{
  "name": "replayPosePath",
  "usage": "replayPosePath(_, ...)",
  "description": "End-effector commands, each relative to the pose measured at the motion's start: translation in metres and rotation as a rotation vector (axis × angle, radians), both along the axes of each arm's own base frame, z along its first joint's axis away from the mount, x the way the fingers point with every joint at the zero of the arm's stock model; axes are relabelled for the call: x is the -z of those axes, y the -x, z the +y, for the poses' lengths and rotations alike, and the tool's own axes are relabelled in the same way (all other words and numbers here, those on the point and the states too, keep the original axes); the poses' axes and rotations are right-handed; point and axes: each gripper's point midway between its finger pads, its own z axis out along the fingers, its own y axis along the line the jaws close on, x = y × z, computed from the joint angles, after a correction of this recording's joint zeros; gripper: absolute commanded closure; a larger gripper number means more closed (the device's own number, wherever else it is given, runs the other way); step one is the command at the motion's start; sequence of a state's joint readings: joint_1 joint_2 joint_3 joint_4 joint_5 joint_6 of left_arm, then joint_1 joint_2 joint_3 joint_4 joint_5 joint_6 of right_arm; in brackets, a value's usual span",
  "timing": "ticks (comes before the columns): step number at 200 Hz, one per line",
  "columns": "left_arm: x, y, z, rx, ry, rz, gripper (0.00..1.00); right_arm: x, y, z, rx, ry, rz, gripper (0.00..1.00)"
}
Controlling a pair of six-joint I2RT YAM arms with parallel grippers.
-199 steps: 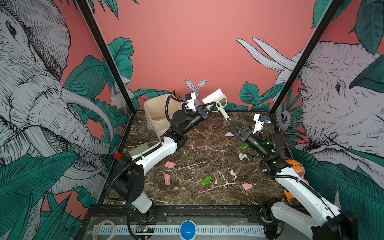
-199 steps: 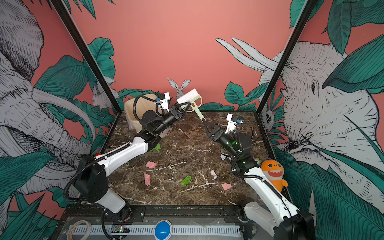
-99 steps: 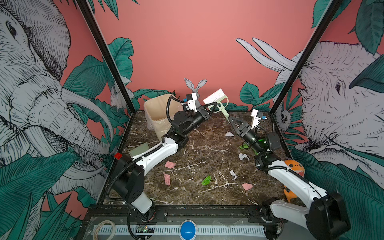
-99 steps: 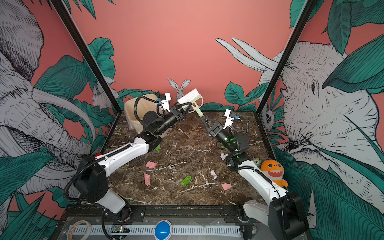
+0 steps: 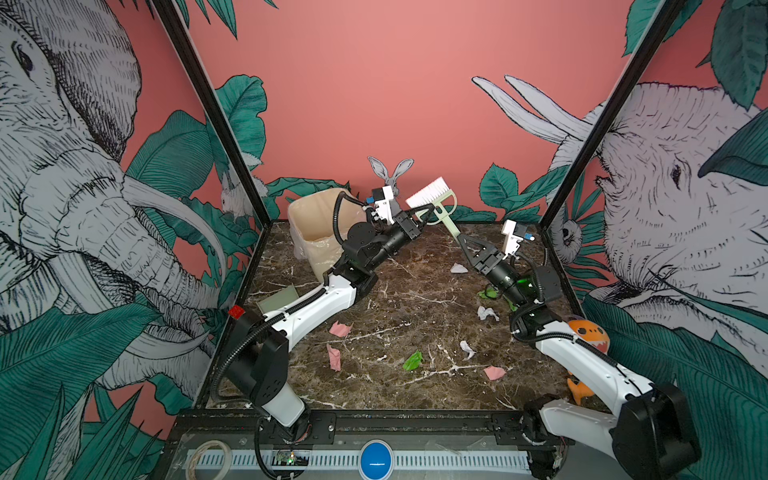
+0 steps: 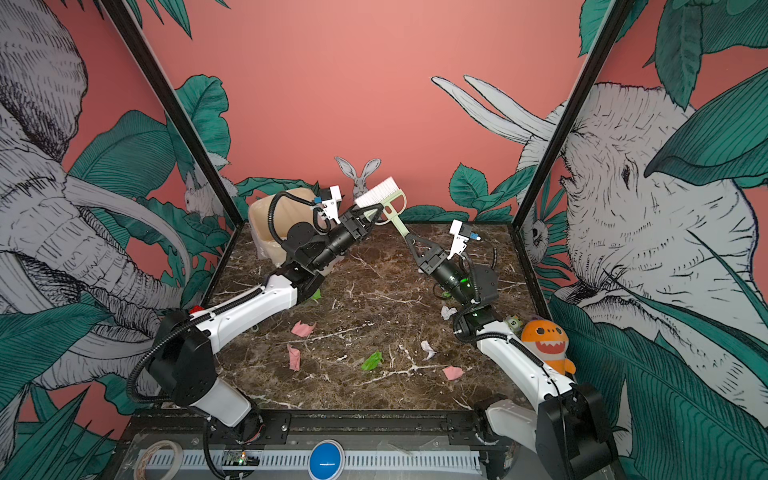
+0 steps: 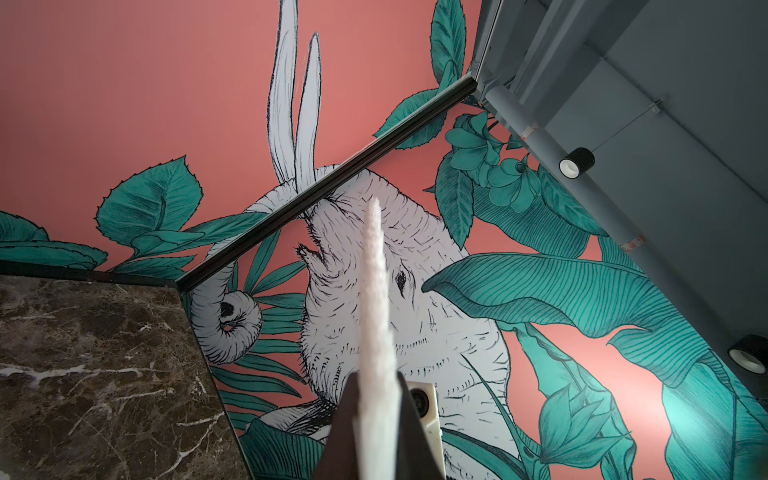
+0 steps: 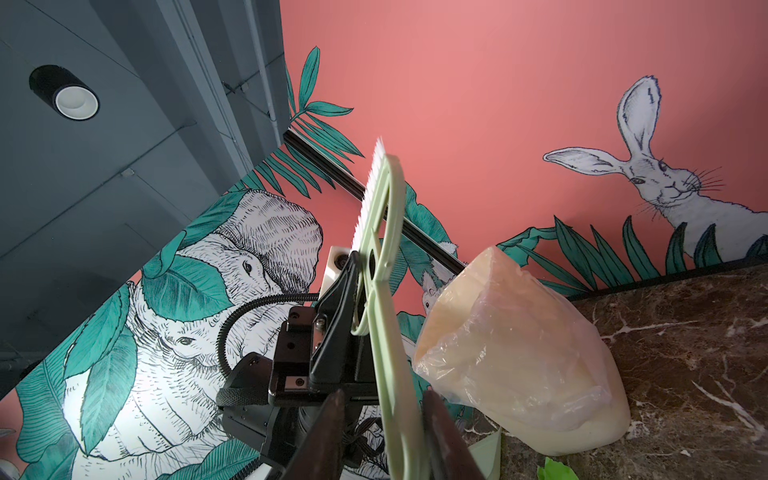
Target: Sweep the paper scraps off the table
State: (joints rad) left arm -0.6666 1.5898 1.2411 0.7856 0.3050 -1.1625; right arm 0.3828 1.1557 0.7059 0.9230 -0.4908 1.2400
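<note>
A hand brush [image 5: 430, 193] with white bristles and a pale green handle [image 5: 451, 224] hangs in the air over the back of the table [image 5: 395, 291]. My left gripper [image 5: 422, 212] is shut on the brush's head; its bristles [image 7: 376, 291] stick out between the jaws. My right gripper [image 5: 460, 237] straddles the lower end of the handle [image 8: 395, 365]: one finger touches it, and a gap shows at the other. Paper scraps lie on the marble: pink [image 5: 340, 329], pink [image 5: 333, 357], green [image 5: 412, 360], white [image 5: 467, 348], pink [image 5: 494, 372], white [image 5: 487, 313], white [image 5: 458, 268].
A cream bin [image 5: 316, 224] with a clear liner stands at the back left corner, close behind my left arm. A pale green dustpan [image 5: 278, 300] lies at the left edge. An orange plush toy [image 5: 588, 332] sits at the right edge beside my right arm. Printed walls enclose the table.
My right gripper has risen towards the back and come round the brush handle, its jaws narrowing. My left gripper holds the brush where it was.
</note>
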Motion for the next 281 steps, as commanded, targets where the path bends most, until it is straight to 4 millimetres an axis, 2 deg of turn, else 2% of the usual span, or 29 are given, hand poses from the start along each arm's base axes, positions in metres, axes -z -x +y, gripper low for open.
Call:
replayPosePath(1, -0.027, 0.009, 0.006, -0.004, 0.029, -0.054, 1.00, -0.017, 0.007, -0.003, -0.036, -0.078, -0.013, 0.72)
replayPosePath(104, -0.020, 0.011, 0.000, 0.032, 0.004, -0.033, 1.00, -0.017, 0.005, -0.002, -0.056, -0.097, -0.003, 0.82)
replayPosePath(188, -0.013, 0.013, 0.000, 0.041, -0.006, -0.018, 1.00, -0.019, 0.005, -0.005, -0.046, -0.114, -0.006, 0.84)
replayPosePath(205, -0.012, 0.013, 0.000, 0.043, -0.009, -0.017, 1.00, -0.018, 0.005, -0.004, -0.050, -0.111, -0.006, 0.91)
replayPosePath(213, -0.011, 0.013, -0.001, 0.045, -0.010, -0.012, 1.00, -0.018, 0.005, -0.003, -0.054, -0.109, -0.006, 1.00)
replayPosePath(269, -0.008, 0.012, 0.000, 0.035, -0.021, -0.011, 1.00, -0.014, 0.008, -0.001, -0.074, -0.094, 0.010, 1.00)
replayPosePath(272, -0.008, 0.012, 0.001, 0.033, -0.023, -0.012, 0.92, -0.014, 0.009, -0.001, -0.073, -0.093, 0.012, 1.00)
replayPosePath(281, -0.010, 0.013, 0.001, 0.030, -0.028, -0.019, 0.59, -0.012, 0.009, -0.002, -0.070, -0.089, 0.024, 1.00)
